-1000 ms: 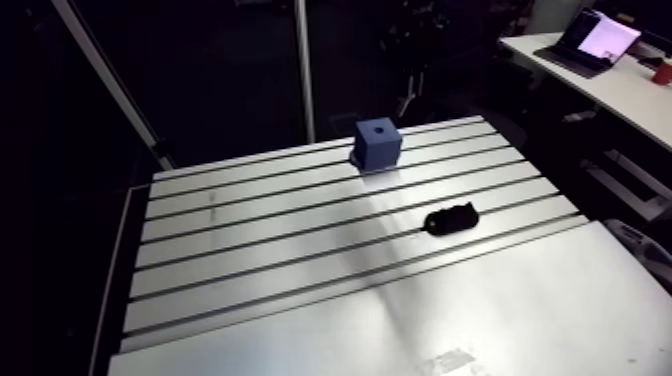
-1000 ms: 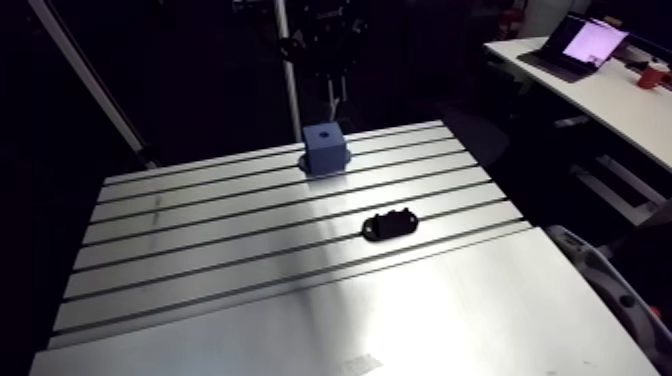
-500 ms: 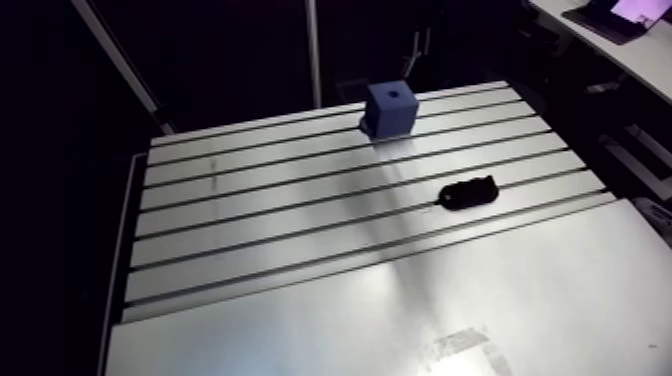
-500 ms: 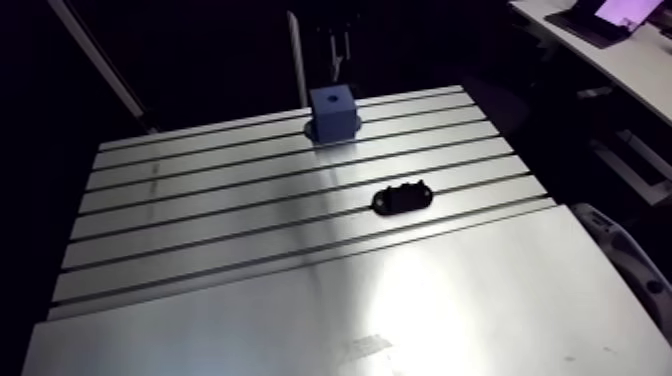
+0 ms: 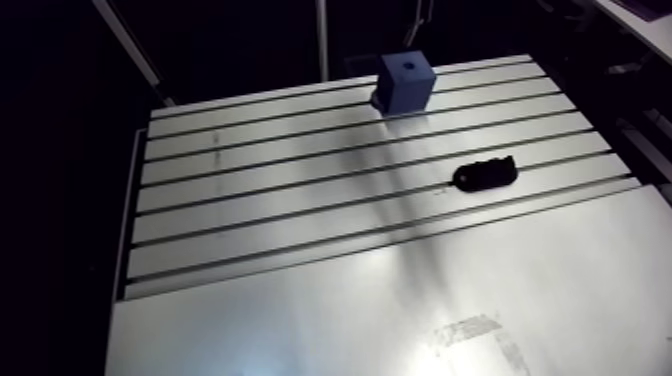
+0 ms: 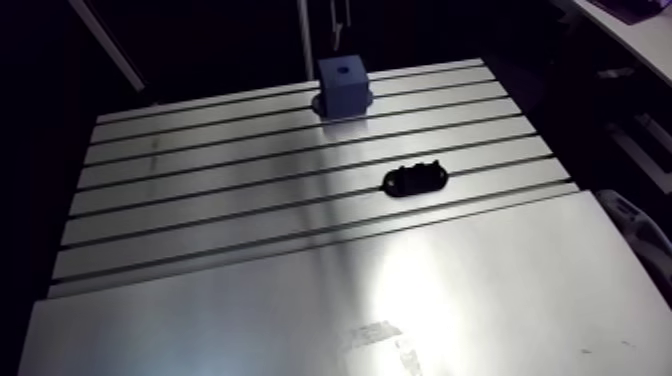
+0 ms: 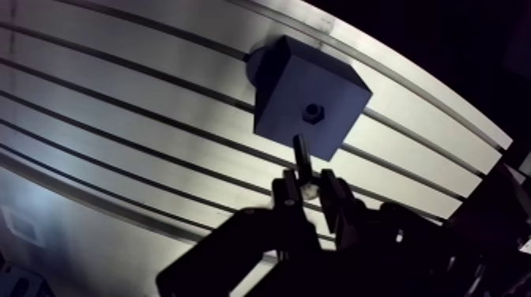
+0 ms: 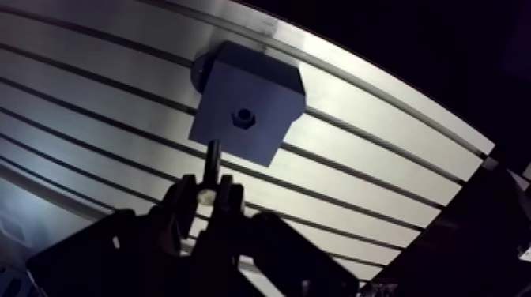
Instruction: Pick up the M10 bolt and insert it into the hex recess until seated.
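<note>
In the arm view, a blue block [image 5: 405, 80] sits at 12 o'clock on the slotted worktop [image 5: 300, 300], with a black part [image 5: 485, 174] well apart at 3 o'clock. In the wrist view, the 2 fingers [image 7: 286, 197] pinch the M10 bolt [image 7: 301, 156], whose shank points at 12 o'clock toward the block's hex recess [image 7: 314, 113], near it but not in it.

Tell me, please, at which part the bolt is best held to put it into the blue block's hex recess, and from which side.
By its head, from the two sides of the head, as the gripper holds the bolt now. The slim shaft then juts free ahead of the fingers, pointing toward the hex recess in the blue block.
</note>
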Available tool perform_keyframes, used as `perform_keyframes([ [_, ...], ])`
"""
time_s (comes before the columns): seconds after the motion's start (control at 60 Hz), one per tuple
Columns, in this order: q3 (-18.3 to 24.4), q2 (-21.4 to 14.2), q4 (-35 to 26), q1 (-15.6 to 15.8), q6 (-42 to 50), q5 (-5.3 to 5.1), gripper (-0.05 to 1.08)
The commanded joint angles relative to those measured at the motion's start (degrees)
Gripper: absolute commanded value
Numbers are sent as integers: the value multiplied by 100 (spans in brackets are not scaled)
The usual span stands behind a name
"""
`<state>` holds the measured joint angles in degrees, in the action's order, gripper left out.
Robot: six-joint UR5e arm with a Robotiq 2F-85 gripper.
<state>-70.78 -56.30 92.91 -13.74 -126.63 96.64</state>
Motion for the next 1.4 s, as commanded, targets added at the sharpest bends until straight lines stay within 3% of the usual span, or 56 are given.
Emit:
perform_keyframes([
  [0.017, 237, 146, -301, 20, 148, 40, 79],
  [0.267, 436, 236, -797, 20, 12, 148, 78],
  [0.833, 732, 404, -807, 20, -710, 158, 78],
  [1.017, 764, 439, -644, 37, -1084, 330, 78],
  [1.3, 736, 458, -630, 64, -1165, 368, 78],
  [1.4, 729, 483, -615, 89, -1252, 509, 78],
])
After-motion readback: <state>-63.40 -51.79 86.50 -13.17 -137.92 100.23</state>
